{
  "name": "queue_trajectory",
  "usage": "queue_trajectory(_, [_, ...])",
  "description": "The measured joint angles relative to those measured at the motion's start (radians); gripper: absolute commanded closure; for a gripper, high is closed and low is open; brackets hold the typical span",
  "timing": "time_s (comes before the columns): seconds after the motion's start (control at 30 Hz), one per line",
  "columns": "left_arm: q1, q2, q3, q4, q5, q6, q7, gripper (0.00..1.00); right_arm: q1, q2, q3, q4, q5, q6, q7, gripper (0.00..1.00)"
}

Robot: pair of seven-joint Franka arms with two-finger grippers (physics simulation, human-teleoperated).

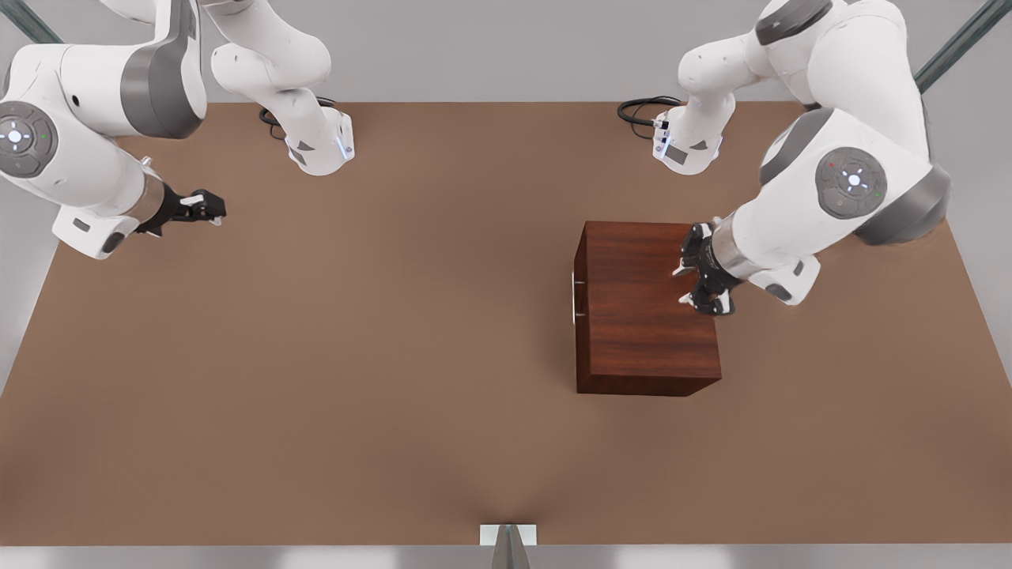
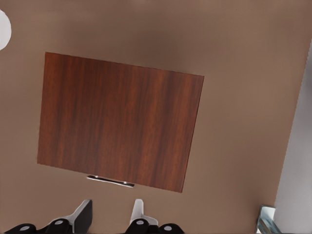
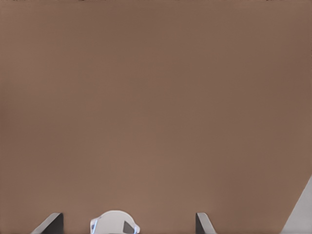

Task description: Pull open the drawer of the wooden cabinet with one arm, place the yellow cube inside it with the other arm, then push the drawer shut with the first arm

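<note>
The cabinet point(image 1: 644, 304) is sitting right of centre on the brown worktop point(image 1: 356, 356), its wood-grained top facing up at us. The drawer is sitting fully in, flush with the cabinet's left face, and its thin silver handle point(image 1: 574, 296) is just peeking out on that side. Over on the front view's right, the left gripper point(image 1: 686, 284) is hovering above the cabinet's right part, jaws spread apart and holding nothing. From its wrist camera we are looking straight down on the cabinet point(image 2: 119, 122), with the handle point(image 2: 110, 181) running along one edge and the two fingertips point(image 2: 139, 210) showing a clear gap between them. On the front view's far left, the right gripper point(image 1: 213, 209) is hanging above bare worktop, well apart from the cabinet, that arm waiting. Its wrist camera is showing plain worktop point(image 3: 156, 107), two fingertips point(image 3: 51, 223) standing wide apart with nothing between them, and an arm base point(image 3: 115, 222) beyond them.
</note>
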Motion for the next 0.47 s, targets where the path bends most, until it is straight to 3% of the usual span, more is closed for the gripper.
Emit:
queue_trajectory(0.03, [-0.163, -0.121, 0.302, -0.119, -0.063, -0.003, 0.115, 0.0, 0.0, 0.0, 0.0, 0.0, 0.001, 0.003, 0.003, 0.0])
queue_trajectory(0.07, [-0.238, -0.171, 0.462, -0.172, -0.112, -0.008, 0.223, 0.0, 0.001, 0.001, 0.0, 0.0, 0.002, 0.006, 0.006, 0.0])
queue_trajectory(0.1, [-0.27, -0.195, 0.544, -0.199, -0.149, -0.013, 0.326, 0.0, 0.001, 0.001, 0.0, 0.0, 0.002, 0.008, 0.009, 0.0])
queue_trajectory(0.2, [-0.3, -0.208, 0.621, -0.216, -0.222, -0.072, 0.602, 0.0, 0.002, 0.001, -0.001, 0.0, 0.003, 0.014, 0.016, 0.0])
queue_trajectory(0.47, [-0.257, -0.225, 0.635, -0.203, -0.316, -0.157, 1.151, 0.0, 0.001, -0.001, -0.001, 0.0, -0.003, 0.023, 0.03, 0.0])
